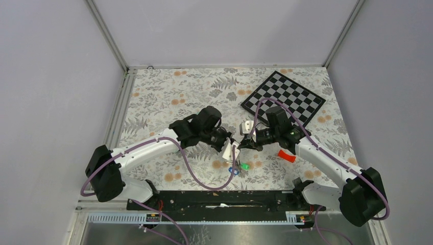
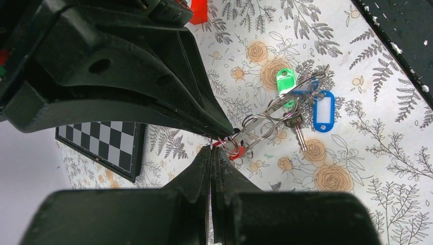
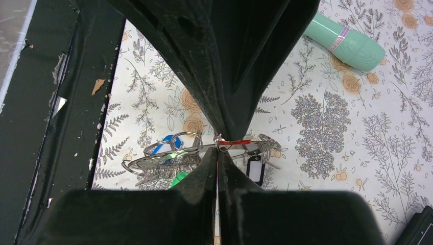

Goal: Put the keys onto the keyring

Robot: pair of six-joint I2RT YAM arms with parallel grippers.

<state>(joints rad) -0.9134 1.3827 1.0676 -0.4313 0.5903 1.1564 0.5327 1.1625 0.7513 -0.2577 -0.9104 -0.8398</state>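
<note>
My two grippers meet tip to tip above the middle of the floral table (image 1: 168,97). The left gripper (image 2: 211,149) is shut on a thin wire ring of the keyring (image 2: 259,125), a bunch of linked metal rings. The right gripper (image 3: 218,151) is shut on the red-tagged key (image 3: 236,142), whose red edge shows between its fingers. Hanging from the bunch toward the table are the other keys: a green tag (image 2: 286,81), a blue tag (image 2: 323,110) and a bare metal key (image 2: 299,137). From above, the green tag (image 1: 245,166) and the blue tag (image 1: 232,169) lie just below the left gripper (image 1: 232,145) and right gripper (image 1: 242,144).
A chessboard (image 1: 283,99) lies at the back right. A curved red plastic piece (image 1: 286,156) sits right of the grippers. A mint-green tube (image 3: 344,42) lies beyond the bunch. The black base rail (image 1: 219,199) runs along the near edge.
</note>
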